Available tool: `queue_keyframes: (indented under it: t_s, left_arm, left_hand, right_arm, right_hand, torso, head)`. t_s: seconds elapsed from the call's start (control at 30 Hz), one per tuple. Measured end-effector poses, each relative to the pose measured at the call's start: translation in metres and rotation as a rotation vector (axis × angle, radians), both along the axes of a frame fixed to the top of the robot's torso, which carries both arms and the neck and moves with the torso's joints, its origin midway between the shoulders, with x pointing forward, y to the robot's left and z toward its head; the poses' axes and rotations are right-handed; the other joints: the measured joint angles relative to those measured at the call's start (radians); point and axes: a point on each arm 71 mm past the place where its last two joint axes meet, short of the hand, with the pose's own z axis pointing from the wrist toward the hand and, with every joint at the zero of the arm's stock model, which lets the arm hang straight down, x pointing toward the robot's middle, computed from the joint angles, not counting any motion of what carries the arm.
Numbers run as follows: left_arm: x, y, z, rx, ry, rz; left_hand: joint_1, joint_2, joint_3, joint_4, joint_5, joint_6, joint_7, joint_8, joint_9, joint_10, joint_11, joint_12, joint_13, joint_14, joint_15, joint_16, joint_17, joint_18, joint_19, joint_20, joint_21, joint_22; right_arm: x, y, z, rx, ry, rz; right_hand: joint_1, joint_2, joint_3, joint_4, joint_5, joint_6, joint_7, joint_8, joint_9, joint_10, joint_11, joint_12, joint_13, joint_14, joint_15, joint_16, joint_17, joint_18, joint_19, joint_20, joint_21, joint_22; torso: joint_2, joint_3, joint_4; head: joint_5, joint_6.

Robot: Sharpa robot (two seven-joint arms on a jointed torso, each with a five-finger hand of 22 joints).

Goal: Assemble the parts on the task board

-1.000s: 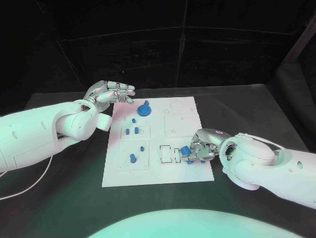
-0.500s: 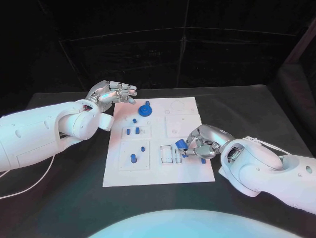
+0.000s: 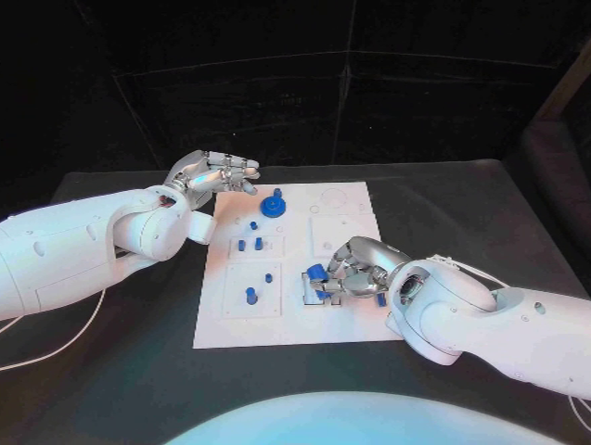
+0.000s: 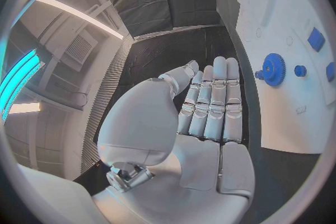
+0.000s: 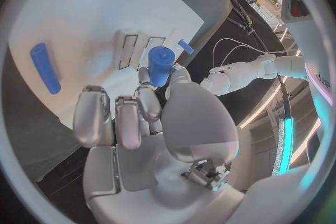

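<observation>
The white task board (image 3: pixel 355 320) lies in the middle of the black table. My right hand (image 3: pixel 355 269) hovers over its near middle and pinches a blue cylindrical part (image 3: pixel 318 273) between thumb and finger; the right wrist view shows this part (image 5: pixel 160 65) above two rectangular slots (image 5: pixel 130 51). A blue gear (image 3: pixel 273 206) stands at the board's far end, with small blue pegs (image 3: pixel 250 245) and another peg (image 3: pixel 251 296) nearer. My left hand (image 3: pixel 215 173) hangs over the board's far left corner, fingers straight and holding nothing. Its wrist view shows the left hand (image 4: pixel 210 117) beside the gear (image 4: pixel 273 69).
A loose blue bar (image 5: pixel 45 67) lies on the board near the right hand, and a small blue piece (image 3: pixel 379 298) sits by the board's near right edge. Black table (image 3: pixel 495 213) surrounds the board on all sides. A white cable (image 3: pixel 28 357) trails at the left.
My right hand has carried the blue part leftwards, from just right of the rectangular slots to above them. The left hand has barely moved.
</observation>
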Motion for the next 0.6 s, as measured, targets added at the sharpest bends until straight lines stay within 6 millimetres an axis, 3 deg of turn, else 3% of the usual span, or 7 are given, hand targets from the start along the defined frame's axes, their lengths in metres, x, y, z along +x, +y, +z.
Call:
queue_keyframes:
  t_s: [0.43, 0.5, 0.6]
  left_arm:
    - [0.0003, -0.002, -0.0001, -0.002, 0.001, -0.005]
    - [0.0004, -0.0019, -0.0002, -0.002, 0.001, -0.005]
    - [0.0004, -0.0018, -0.0002, -0.002, 0.001, -0.006]
  left_hand:
    - [0.0, 0.0, -0.003, -0.003, 0.0, 0.0, 0.0, 0.0, 0.0, 0.0, 0.0, 0.0, 0.0, 0.0, 0.0, 0.0, 0.0, 0.0, 0.004, 0.004, 0.0, -0.002]
    - [0.0, 0.0, -0.003, -0.003, 0.0, 0.0, 0.0, 0.0, 0.0, 0.0, 0.0, 0.0, 0.0, 0.0, 0.0, 0.0, -0.001, 0.0, 0.004, 0.004, 0.0, -0.002]
    - [0.0, 0.0, -0.003, -0.003, 0.0, 0.0, 0.0, 0.0, 0.0, 0.0, 0.0, 0.0, 0.0, 0.0, 0.0, 0.0, -0.001, 0.0, 0.004, 0.004, 0.0, -0.002]
  right_arm:
    - [0.0061, 0.0064, -0.0086, -0.056, 0.053, -0.014]
    - [0.0062, 0.0072, -0.0087, -0.06, 0.055, -0.014]
    - [0.0066, 0.0091, -0.0094, -0.067, 0.058, -0.014]
  right_hand:
    - [-0.029, 0.02, -0.019, 0.001, -0.027, 0.031, -0.008, 0.025, 0.024, 0.015, -0.015, -0.005, 0.003, 0.0, -0.014, 0.004, 0.0, 0.0, 0.008, -0.008, 0.0, 0.003]
    - [-0.041, 0.022, -0.026, -0.002, -0.04, 0.04, -0.018, 0.032, 0.029, 0.015, -0.015, -0.005, 0.003, 0.0, -0.015, 0.004, 0.0, 0.0, 0.008, -0.009, 0.0, 0.003]
    - [-0.064, 0.032, -0.041, 0.0, -0.097, 0.06, -0.037, 0.042, 0.042, 0.018, -0.019, -0.011, 0.003, 0.0, -0.015, 0.004, 0.0, 0.0, 0.004, -0.012, 0.0, 0.003]
  torso:
    - [0.001, 0.0012, -0.0015]
    - [0.001, 0.0016, -0.0017]
    - [0.001, 0.0018, -0.0023]
  head:
    - [0.012, -0.002]
    - [0.012, -0.003]
    - [0.012, -0.003]
